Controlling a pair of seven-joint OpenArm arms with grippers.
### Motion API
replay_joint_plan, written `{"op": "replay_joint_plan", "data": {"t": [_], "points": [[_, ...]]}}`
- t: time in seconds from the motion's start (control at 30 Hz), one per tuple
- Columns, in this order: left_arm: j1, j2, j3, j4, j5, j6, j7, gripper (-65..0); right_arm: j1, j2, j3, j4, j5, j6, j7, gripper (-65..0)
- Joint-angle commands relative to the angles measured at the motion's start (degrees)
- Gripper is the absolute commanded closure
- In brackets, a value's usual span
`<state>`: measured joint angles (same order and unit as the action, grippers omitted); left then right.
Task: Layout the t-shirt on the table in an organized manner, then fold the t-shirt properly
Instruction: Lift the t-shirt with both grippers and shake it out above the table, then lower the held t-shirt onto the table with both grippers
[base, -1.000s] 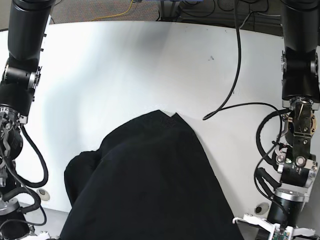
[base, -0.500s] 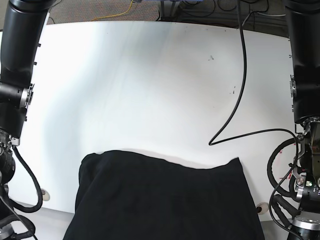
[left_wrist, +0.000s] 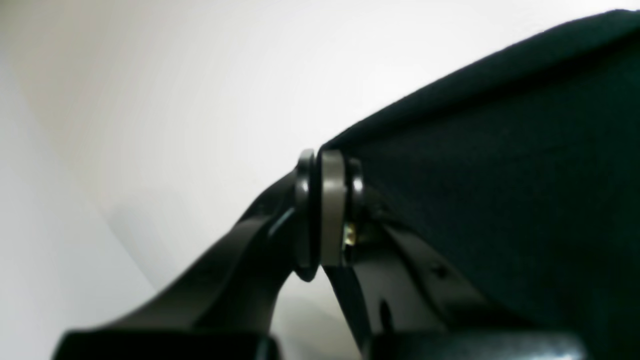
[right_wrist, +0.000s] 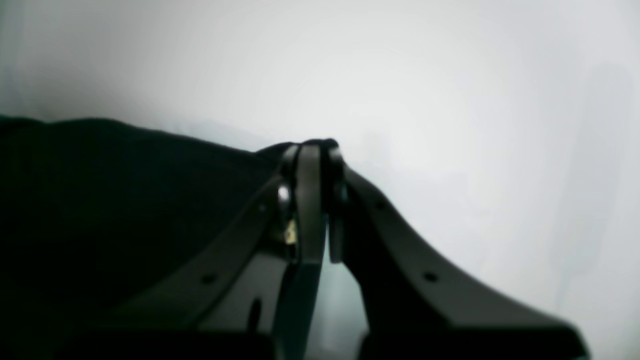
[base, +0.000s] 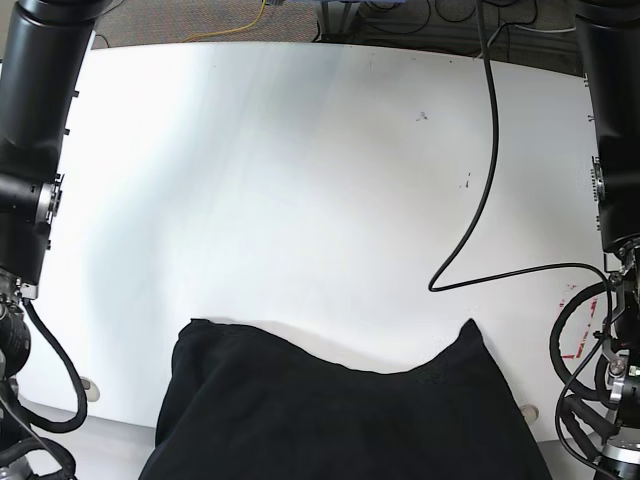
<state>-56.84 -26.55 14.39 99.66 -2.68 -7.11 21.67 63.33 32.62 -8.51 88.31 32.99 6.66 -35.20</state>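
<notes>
Since the earlier base frames, the black t-shirt (base: 340, 420) has gone from a peaked mound at lower centre to a wide, flatter sheet, and its top edge now sags in the middle between two raised corners, one at lower left and one at lower right of centre.

Base view: the t-shirt fills the bottom of the frame, running off the lower edge, with the glossy white table (base: 300, 180) bare above it. Both arms stand as dark columns at the left and right frame edges. A black cable (base: 487, 150) drops from the top right, curves across the tabletop and runs to the arm on the right. A red outline mark (base: 580, 345) shows at the far right edge of the table. Neither claw can be seen here.

Left wrist view: the left gripper (left_wrist: 327, 210) sits at lower centre, its jaws pressed together and clenched on a corner of the t-shirt (left_wrist: 500, 175), which stretches taut from the fingertips up toward the upper right of the frame. The white table (left_wrist: 175, 100) fills the upper left, blurred.

Right wrist view: the right gripper (right_wrist: 312, 195) is at centre, jaws pinched tight on an edge of the t-shirt (right_wrist: 125, 200), a small fold of black cloth showing just over the fingertips. The fabric spreads across the left half of the frame; the table (right_wrist: 475, 125) lies pale and out of focus to the right.
</notes>
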Motion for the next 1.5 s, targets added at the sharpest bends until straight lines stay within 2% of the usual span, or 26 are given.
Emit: {"op": "replay_joint_plan", "data": {"t": [0.0,0.2,0.37,0.53,0.63,0.83,1.17,1.33,1.47], "points": [[-2.1,-0.3,-0.5,0.8,0.2,1.1,-1.0,0.0,2.4,2.3,0.7,0.5,-0.3,-0.5,1.8,0.0],[-2.1,-0.3,-0.5,0.8,0.2,1.1,-1.0,0.0,1.9,5.3,0.9,2.4,-0.3,-0.8,1.8,0.0],[-1.6,-0.4,-0.5,2.1,0.3,1.1,-0.9,0.0,-2.5,7.4,3.0,6.3,0.0,-0.9,1.8,0.0],[2.6,-0.5,-0.5,6.5,0.2,1.0,3.3,0.0,-10.4,9.4,6.2,11.6,0.2,-0.9,1.7,0.0],[6.2,-1.3,-0.6,8.3,0.2,1.0,4.8,0.0,-16.5,9.5,9.2,14.7,0.2,-0.9,1.7,0.0],[15.2,-1.3,-3.6,11.5,0.1,1.0,4.7,0.0,-26.5,9.2,14.0,19.8,0.2,-0.9,1.7,0.0],[28.4,0.7,-9.7,12.8,0.0,1.0,4.7,0.0,-42.5,5.0,22.2,26.3,0.2,-0.6,1.7,0.0],[32.7,1.0,-11.4,12.8,0.0,1.0,4.7,0.0,-46.9,2.5,24.6,26.3,0.2,-0.5,1.7,0.0],[34.9,2.6,-11.7,12.7,0.0,1.0,4.7,0.0,-48.5,1.4,25.1,26.1,0.2,-0.5,1.7,0.0]]}}
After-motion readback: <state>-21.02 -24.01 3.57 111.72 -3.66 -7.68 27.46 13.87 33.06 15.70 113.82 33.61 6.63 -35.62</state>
